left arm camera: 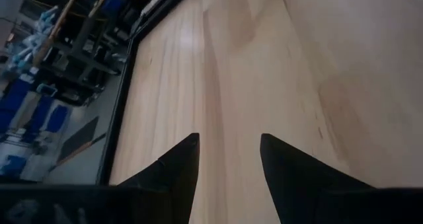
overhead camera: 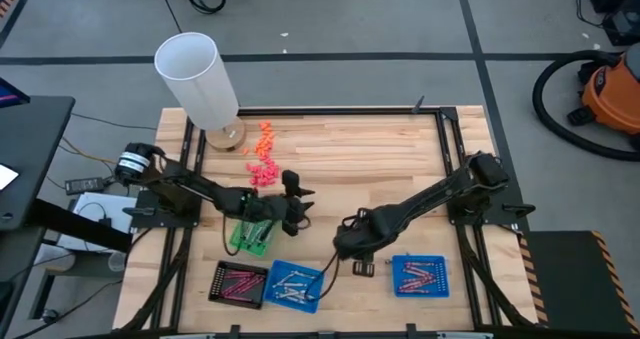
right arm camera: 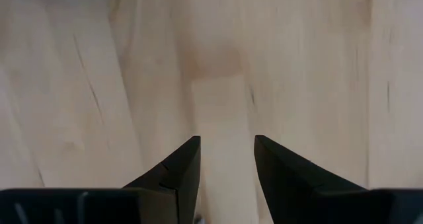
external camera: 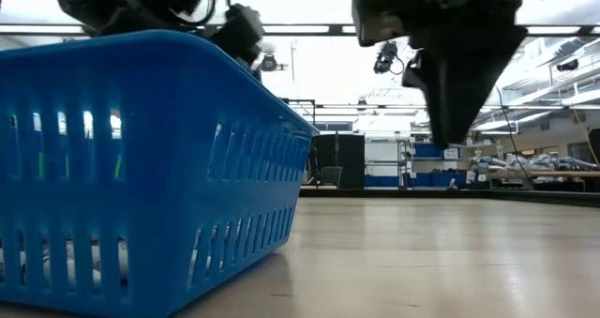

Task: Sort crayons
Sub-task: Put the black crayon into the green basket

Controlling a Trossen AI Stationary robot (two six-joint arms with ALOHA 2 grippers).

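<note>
The crayons lie in small trays along the near edge: pinkish-red ones in a dark tray, silvery ones in a blue tray, and red ones in another blue tray. A green tray sits partly under my left arm. My left gripper is open over bare wood just right of the green tray, with nothing between its fingers. My right gripper is open and points down at bare wood between the two blue trays, also with nothing between its fingers.
A tall white cylinder stands at the far left corner. Orange and pink chunky bits lie scattered beside it. The middle blue tray's wall fills the left of the low view. A black frame rail edges the table.
</note>
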